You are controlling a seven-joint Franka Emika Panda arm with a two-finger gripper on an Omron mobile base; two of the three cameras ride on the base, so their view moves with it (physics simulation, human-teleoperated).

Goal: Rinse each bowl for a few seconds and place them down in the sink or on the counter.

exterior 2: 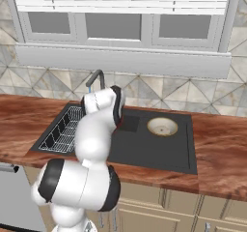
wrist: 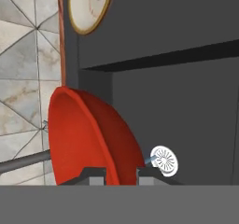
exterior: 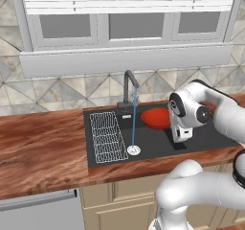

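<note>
The gripper (wrist: 121, 174) is clamped on the rim of the red bowl (wrist: 88, 139), one finger on each side of the wall; only the fingertips (wrist: 95, 175) are visible. In the left base view the arm hides part of this bowl (exterior: 155, 118), held over the sink (exterior: 158, 147) beside the water stream (exterior: 134, 121) falling from the faucet (exterior: 128, 87). Beyond, the cream bowl (exterior 2: 162, 126) rests on the sink's raised ledge. The wire rack (exterior: 106, 137) lies at the sink's far end from it.
</note>
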